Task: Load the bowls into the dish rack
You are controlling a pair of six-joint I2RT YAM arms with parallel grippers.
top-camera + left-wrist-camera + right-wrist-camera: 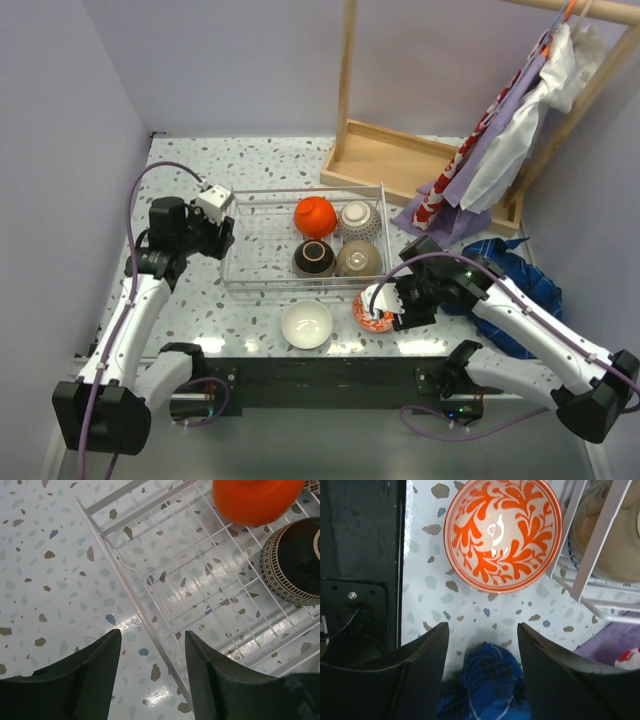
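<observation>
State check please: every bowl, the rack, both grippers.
dish rack: holds four bowls
orange bowl: in rack, looks inverted
beige speckled bowl: in rack
dark bowl: in rack
tan bowl: in rack
white bowl: upright on table, outside rack
red-patterned bowl: upright on table, outside rack
left gripper: open, empty, over rack's left edge
right gripper: open, empty, beside red-patterned bowl

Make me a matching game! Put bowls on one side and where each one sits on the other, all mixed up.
Bowls:
1. orange bowl
2. white bowl
3. red-patterned bowl

Places:
A. on the table, right by the open right pincer
B. inside the dish rack
C. on the table, midway between the two arms

Pairs: 1-B, 2-C, 3-A
</observation>
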